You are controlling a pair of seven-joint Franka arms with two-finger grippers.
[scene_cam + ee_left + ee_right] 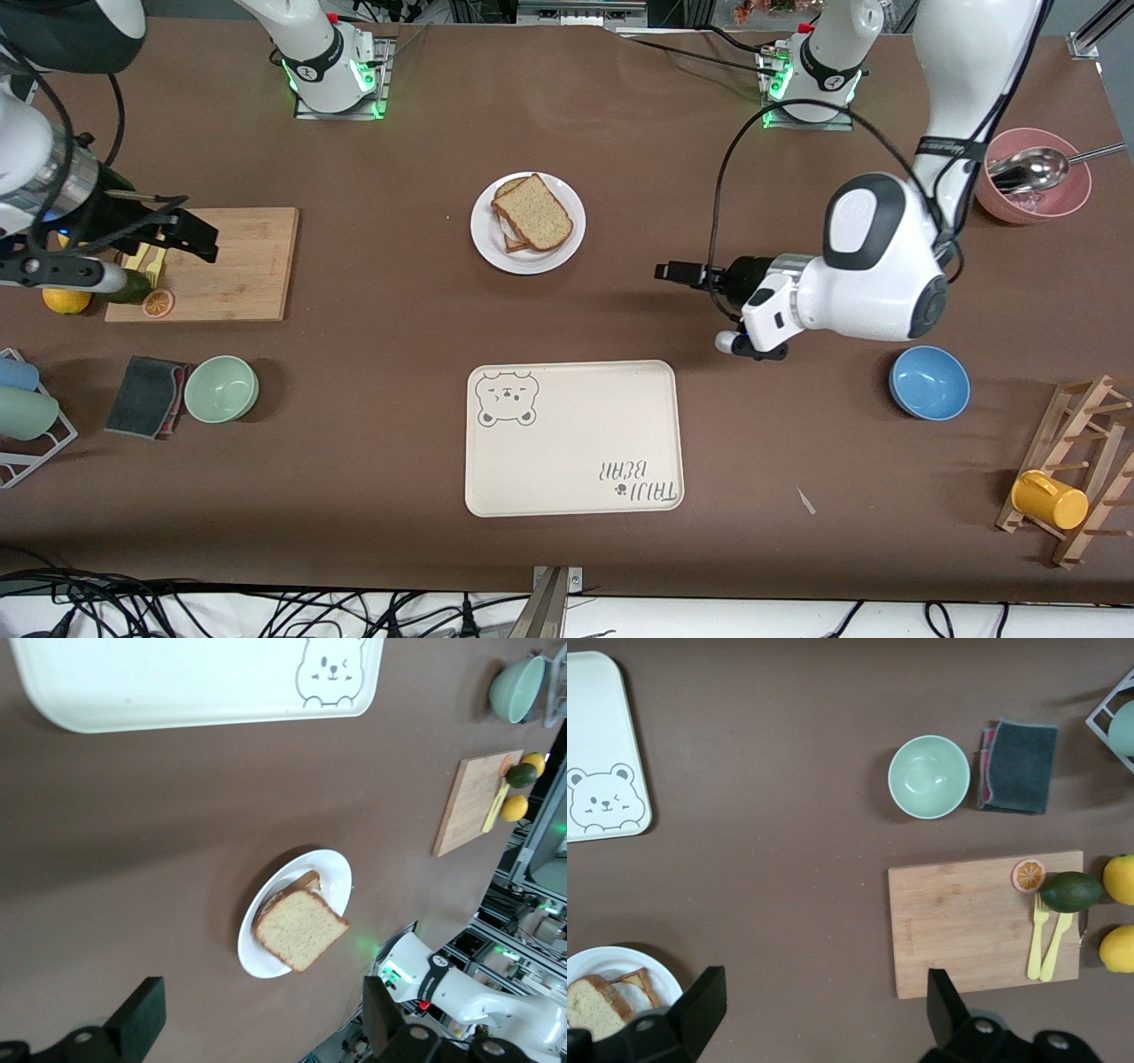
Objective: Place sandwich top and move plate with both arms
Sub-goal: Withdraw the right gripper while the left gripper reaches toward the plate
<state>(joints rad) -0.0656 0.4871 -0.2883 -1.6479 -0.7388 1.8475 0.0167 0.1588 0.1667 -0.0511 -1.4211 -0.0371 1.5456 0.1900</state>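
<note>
The sandwich top (534, 211), a light-brown bread slice, lies on the lower slices on the round white plate (483, 239) at the table's middle, nearer the robots' bases than the tray. It also shows in the left wrist view (299, 928) on the plate (257, 961). The plate's edge shows in the right wrist view (620, 958). My left gripper (678, 271) is open and empty over bare table beside the plate, toward the left arm's end; in its own view (261, 1019) the jaws stand wide apart. My right gripper (199, 235) is open and empty over the cutting board's edge (824, 1005).
A cream bear-printed tray (576, 439) lies nearer the front camera than the plate. A wooden cutting board (239, 266) with fruit and yellow cutlery, a green bowl (221, 388) and a dark cloth (146, 396) sit toward the right arm's end. A blue bowl (928, 382), pink bowl (1032, 190) and mug rack (1072, 478) sit toward the left arm's end.
</note>
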